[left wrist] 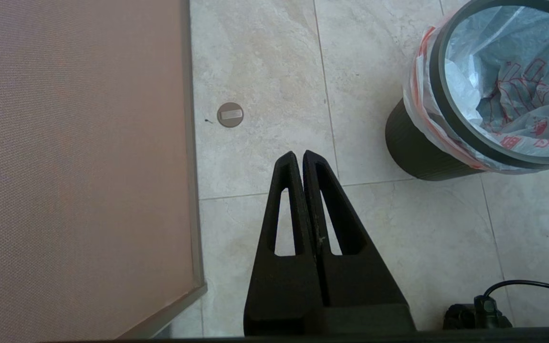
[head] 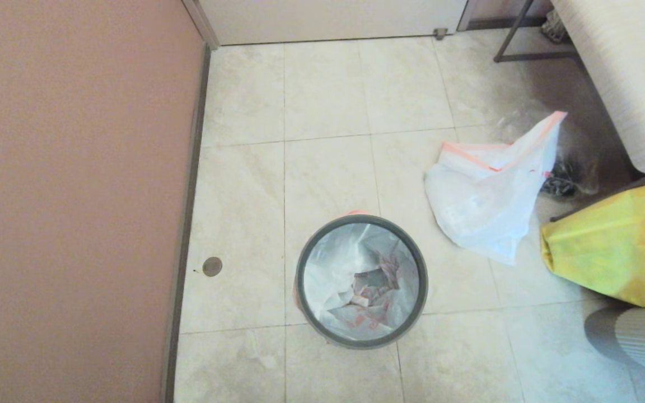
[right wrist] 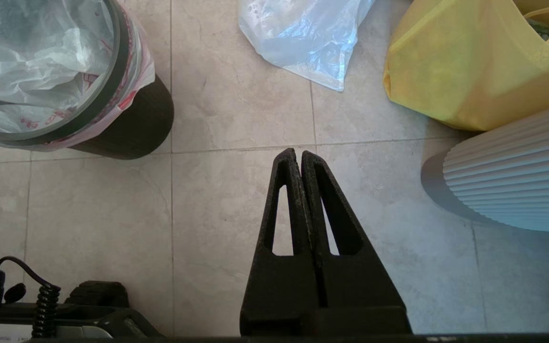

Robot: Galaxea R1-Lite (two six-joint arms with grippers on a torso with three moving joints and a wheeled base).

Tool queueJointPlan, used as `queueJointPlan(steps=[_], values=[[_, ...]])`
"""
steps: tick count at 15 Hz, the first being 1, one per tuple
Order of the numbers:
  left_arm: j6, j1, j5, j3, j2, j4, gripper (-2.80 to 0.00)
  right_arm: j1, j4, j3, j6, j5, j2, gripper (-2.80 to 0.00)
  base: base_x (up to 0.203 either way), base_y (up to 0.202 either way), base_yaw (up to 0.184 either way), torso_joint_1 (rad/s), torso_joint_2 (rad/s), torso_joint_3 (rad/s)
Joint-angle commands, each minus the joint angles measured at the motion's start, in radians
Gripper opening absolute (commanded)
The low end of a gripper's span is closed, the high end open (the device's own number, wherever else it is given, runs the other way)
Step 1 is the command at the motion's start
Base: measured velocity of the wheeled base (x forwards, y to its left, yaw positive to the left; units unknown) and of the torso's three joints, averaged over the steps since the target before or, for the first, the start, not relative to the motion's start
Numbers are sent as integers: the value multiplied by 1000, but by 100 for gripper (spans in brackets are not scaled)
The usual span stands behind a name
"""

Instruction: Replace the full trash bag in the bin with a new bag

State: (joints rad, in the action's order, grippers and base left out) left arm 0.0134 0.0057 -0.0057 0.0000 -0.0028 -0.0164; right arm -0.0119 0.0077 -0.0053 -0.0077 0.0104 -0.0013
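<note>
Since the new bag [head: 364, 280] already sits inside the bin [head: 322, 330], with its pink edge folded over the grey ring [left wrist: 439, 102], the swap looks almost done. The full trash bag [head: 482, 201] lies on the floor [head: 328, 145] well apart from the bin, by a yellow bag [head: 613, 252]. The left gripper [left wrist: 299, 155] and right gripper [right wrist: 298, 152] hang above the floor — both pinched closed, holding nothing. Next — maybe just tidy the hem.

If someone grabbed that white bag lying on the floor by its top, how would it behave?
The full trash bag would probably sag and swing: its thin plastic looks crumpled and limp. It bulges low, so likely bottom-heavy. Its pink-orange top band gapes, so contents might spill if it is tipped.
</note>
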Motion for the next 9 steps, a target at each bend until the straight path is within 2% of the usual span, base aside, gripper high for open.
queueJointPlan(steps=[1,9], values=[[0,0,0,6,1,0,-280,0,0,1,0,0,3,-280,0,0,0,0,0,0],[0,0,0,6,1,0,-280,0,0,1,2,0,3,-280,0,0,0,0,0,0]])
